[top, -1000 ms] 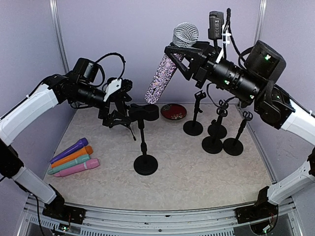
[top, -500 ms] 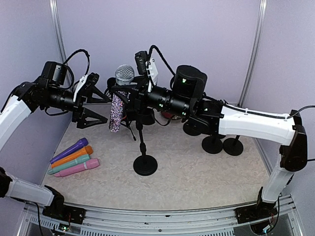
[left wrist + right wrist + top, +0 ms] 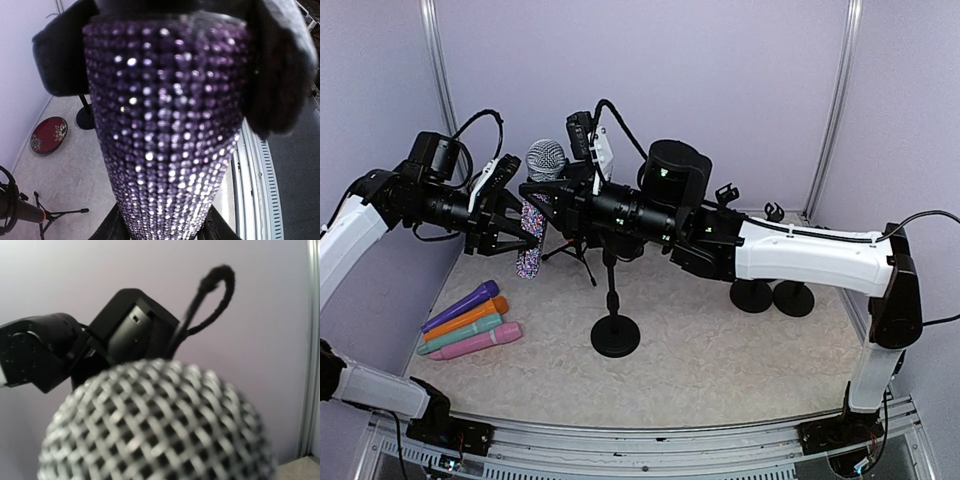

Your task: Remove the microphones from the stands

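Right gripper [image 3: 550, 190] has swung the microphone [image 3: 531, 246] leftward to the left gripper [image 3: 518, 212]

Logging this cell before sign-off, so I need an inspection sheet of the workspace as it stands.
Surface: beige textured table top, nothing spilled.
Job's things: sparkly purple microphone held in the air, off the stand.
Clutter: four coloured microphones; spare stands; red dish; small tripod.
Grippers: right gripper clamps the microphone below its head; left gripper straddles its body, contact unclear.
Cables: black cable loop on the left wrist, another on the right.
Surroundings: lilac walls, metal corner posts, metal rail along the front edge.
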Robot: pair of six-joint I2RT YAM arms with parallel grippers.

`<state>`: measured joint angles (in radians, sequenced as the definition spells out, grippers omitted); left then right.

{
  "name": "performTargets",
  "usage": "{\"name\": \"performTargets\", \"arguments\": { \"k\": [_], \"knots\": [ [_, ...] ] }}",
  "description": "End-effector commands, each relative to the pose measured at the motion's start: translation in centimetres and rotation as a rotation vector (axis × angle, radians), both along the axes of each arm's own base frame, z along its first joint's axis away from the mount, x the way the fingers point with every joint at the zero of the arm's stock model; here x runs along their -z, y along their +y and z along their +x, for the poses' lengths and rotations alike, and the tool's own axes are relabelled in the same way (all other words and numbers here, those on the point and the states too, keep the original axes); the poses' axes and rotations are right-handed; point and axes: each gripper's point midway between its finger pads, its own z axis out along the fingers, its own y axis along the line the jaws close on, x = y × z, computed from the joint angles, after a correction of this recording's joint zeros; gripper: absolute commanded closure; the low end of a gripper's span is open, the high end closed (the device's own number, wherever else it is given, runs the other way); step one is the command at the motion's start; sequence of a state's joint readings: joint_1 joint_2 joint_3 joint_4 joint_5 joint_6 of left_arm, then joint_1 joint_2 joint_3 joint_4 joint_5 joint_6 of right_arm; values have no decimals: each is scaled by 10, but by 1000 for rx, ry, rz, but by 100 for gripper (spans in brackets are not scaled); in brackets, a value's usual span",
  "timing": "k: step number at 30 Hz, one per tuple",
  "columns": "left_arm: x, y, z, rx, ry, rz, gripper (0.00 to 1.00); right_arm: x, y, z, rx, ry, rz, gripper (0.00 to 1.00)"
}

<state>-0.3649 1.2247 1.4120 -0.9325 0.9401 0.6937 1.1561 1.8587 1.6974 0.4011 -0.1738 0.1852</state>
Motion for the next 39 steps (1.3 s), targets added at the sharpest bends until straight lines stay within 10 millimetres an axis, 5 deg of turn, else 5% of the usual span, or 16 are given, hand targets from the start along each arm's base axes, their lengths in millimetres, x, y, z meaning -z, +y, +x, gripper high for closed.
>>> {"name": "performTargets", "arguments": {
  "k": [1, 4, 7, 12, 16, 20, 28, 33, 39],
  "knots": [
    [20, 7, 8, -27, 47, 34, 67, -31, -6, -8, -4, -41, 64, 59],
    [34, 22, 18, -85, 49, 78, 72, -37, -17, -4, 44, -55, 45, 25],
    [58, 42, 26, -160, 37, 157, 73, -51, -39, -2, 111, -77, 28, 9],
    [124, 82, 32, -316, 55, 339, 73, -61, -86, -1, 228, -96, 21, 8],
    [189, 107, 22, -385, 85, 486, 73, -44, -119, 4, 314, -69, -20, 10],
    [229, 125, 14, -424, 99, 587, 73, -15, -151, 10, 399, -21, -52, 14],
    [279, 154, 12, -502, 94, 748, 66, 48, -194, 14, 485, 113, -103, 16],
    [298, 163, 12, -537, 105, 792, 45, 87, -203, 12, 493, 156, -168, 14],
    [308, 163, 7, -543, 138, 804, 39, 139, -215, 11, 526, 188, -216, 15]
  ]
}}
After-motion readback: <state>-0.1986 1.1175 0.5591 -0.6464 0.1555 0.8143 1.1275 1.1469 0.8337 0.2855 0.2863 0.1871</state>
